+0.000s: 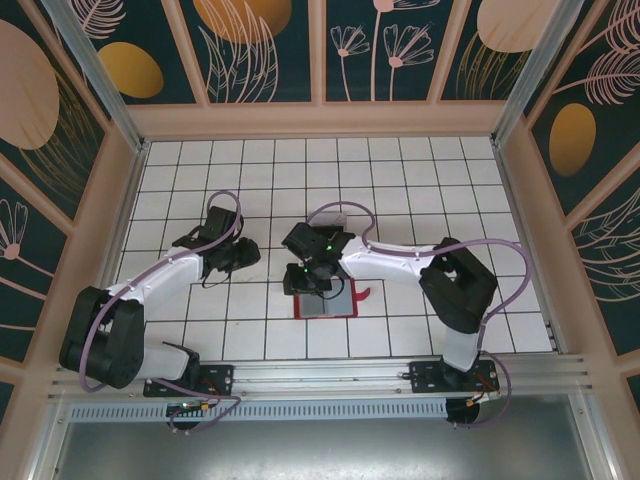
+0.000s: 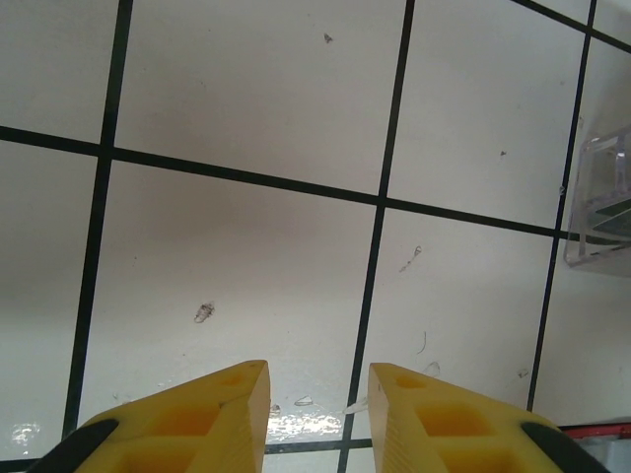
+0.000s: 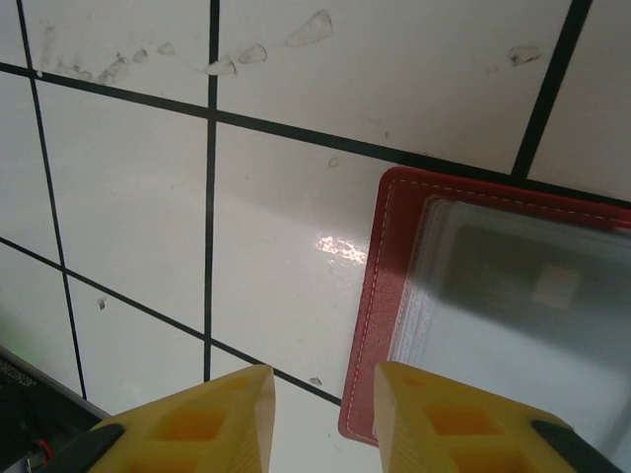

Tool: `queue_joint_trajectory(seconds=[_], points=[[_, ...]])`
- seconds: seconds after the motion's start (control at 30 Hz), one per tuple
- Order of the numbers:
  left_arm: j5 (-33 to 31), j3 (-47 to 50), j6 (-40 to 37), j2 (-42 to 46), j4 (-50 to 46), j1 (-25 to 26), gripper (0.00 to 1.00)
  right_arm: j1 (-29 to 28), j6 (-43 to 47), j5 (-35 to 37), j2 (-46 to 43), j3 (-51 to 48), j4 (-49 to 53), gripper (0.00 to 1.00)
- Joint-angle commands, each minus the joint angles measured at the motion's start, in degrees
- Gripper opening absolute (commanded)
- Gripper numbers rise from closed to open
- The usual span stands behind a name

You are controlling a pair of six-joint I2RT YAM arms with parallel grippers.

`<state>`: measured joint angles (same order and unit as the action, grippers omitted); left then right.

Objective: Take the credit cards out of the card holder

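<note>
Card holder (image 3: 380,296) lies just beside right pincer (image 3: 323,414), fingers apart, gripping nothing.

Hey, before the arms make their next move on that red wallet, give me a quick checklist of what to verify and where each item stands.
1. Red folding card holder lying open and flat on the white tiles: ok.
2. Right gripper open, nothing between its yellow fingers: ok.
3. Right gripper centred over the holder: not ok; it sits at the holder's red edge, partly over bare tile.
4. Left gripper open, empty, over bare tile beside the holder: ok.
5. Credit cards exposed for a grip: cannot tell; a shiny clear plastic cover lies over the grey inside.
</note>
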<state>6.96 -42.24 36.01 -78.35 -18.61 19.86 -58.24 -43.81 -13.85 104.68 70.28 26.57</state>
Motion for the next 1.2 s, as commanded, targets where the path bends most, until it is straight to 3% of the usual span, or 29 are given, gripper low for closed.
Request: queue_joint_trajectory(seconds=[0.0, 1.17], points=[[1.0, 0.7, -0.8, 1.1, 0.9, -0.3, 0.33, -0.3, -1.4, -3.1, 1.5, -2.1, -4.1, 0.34], [2.4, -0.2, -0.7, 0.1, 0.8, -0.3, 0.33, 0.3, -1.9, -2.3, -2.7, -7.4, -4.4, 0.39]])
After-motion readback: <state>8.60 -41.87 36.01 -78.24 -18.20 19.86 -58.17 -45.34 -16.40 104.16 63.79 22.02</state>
